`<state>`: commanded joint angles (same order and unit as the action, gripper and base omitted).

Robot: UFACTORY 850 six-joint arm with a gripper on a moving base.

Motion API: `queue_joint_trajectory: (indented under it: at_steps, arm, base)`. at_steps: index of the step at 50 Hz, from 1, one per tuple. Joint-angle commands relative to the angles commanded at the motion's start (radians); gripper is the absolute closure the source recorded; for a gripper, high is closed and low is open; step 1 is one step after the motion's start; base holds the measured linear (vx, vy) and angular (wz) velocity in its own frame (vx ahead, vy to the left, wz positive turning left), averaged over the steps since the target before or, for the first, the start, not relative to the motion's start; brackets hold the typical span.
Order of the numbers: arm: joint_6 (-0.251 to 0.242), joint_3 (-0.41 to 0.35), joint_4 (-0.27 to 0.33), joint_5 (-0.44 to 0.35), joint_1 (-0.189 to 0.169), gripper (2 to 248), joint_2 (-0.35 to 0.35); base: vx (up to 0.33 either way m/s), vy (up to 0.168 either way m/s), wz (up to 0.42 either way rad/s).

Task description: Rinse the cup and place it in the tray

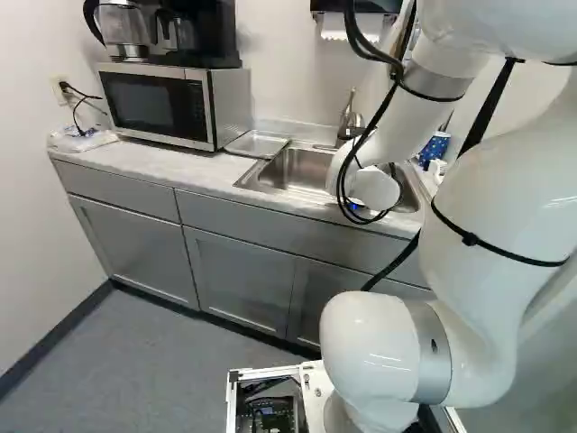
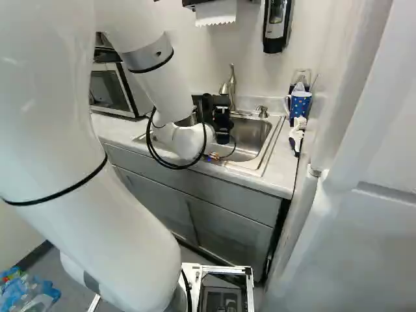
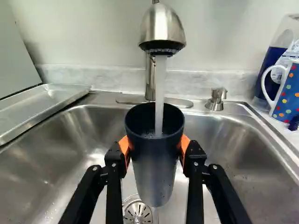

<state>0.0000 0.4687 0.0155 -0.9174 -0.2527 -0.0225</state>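
Observation:
In the right base view my gripper (image 2: 222,122) is over the sink, partly hidden by the arm. The wrist view shows the gripper (image 3: 155,148) shut on a dark cup (image 3: 153,163), an orange pad against each side. The cup stands upright, mouth up, and a stream of water (image 3: 160,88) from the faucet (image 3: 162,29) falls into it. Beneath the cup are the drain (image 3: 138,213) and the basin. The metal tray (image 3: 44,103) lies on the counter beside the sink, appearing also in the left base view as a flat tray (image 1: 258,144) near the microwave.
A dotted blue mug (image 3: 286,95) and a soap pump (image 3: 216,99) stand on the sink's other side. The microwave (image 1: 158,104) is beyond the tray. A white-handled item (image 2: 297,133) lies by the mug, and a soap dispenser (image 2: 277,25) hangs on the wall.

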Motion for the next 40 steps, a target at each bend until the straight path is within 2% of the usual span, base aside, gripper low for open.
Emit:
queue_joint_trajectory:
  at_steps: [40]
  arm:
    - [0.0,0.0,0.0,0.0,0.0,127,0.0]
  base:
    - [0.0,0.0,0.0]
